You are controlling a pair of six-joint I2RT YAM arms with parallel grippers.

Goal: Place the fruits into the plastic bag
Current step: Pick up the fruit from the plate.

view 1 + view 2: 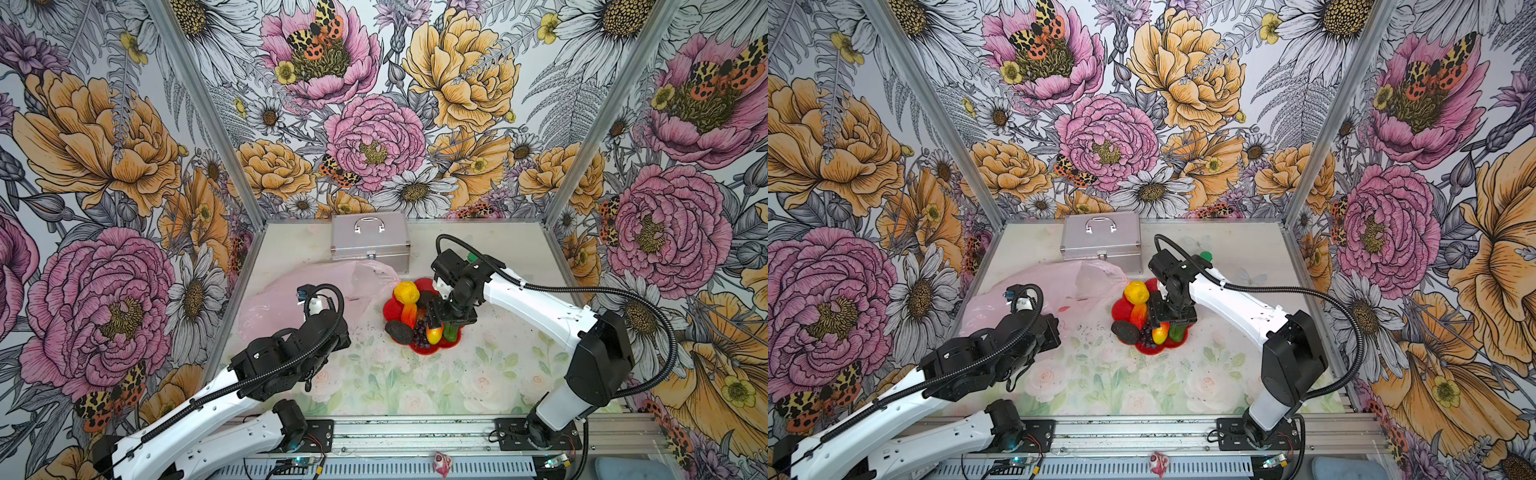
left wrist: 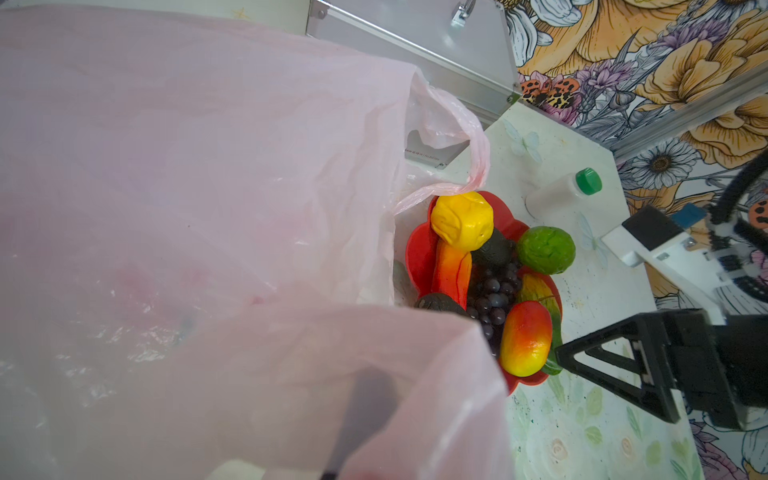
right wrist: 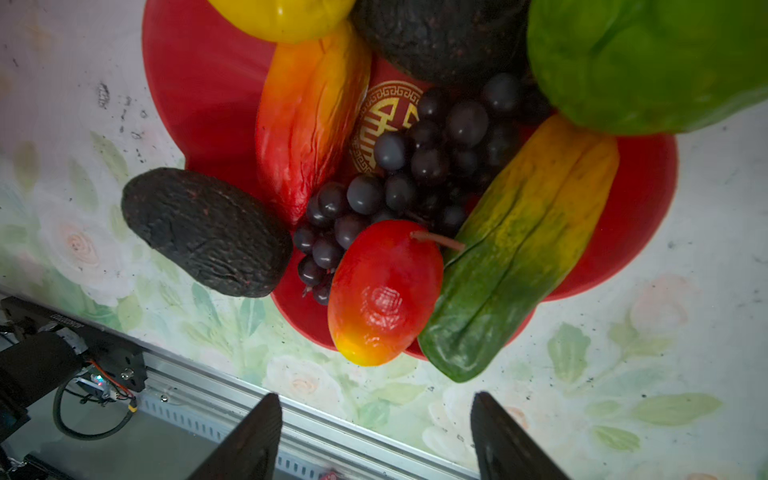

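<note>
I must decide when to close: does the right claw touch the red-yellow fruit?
Apart. In the right wrist view, bare table shows between the open right claw and the red-yellow fruit.

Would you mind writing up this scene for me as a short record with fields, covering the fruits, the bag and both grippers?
fruits: piled on the red plate
plastic bag: crumpled beside the plate, on the left arm's side
left gripper: shut on the bag's film, seen through it
right gripper: open over the plate, nothing between its fingers
silver case: closed, behind the bag
progress: no fruit picked up yet
</note>
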